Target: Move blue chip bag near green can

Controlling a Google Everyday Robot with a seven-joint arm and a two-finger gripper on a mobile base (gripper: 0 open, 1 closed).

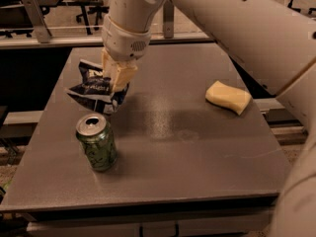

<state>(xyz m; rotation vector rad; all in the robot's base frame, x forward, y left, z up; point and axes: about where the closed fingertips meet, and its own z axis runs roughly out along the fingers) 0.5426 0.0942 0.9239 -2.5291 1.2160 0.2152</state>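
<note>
Pale two-finger gripper (117,78) hung over the rear left of the grey desk (197,172), jaws narrowed, clamped on the crinkled navy-blue chip bag (91,89); bag sat just behind the upright green aluminium can (97,143); yellow sponge (228,97) lay well apart

blue chip bag (94,90): crinkled navy, white lettering, was tilted at the bench's (197,157) left-rear, apparently pinched at its right edge by the gripper (117,78) jaws. green can (97,143): stood upright, silver top with pull-tab, just in front of the bag.
</note>
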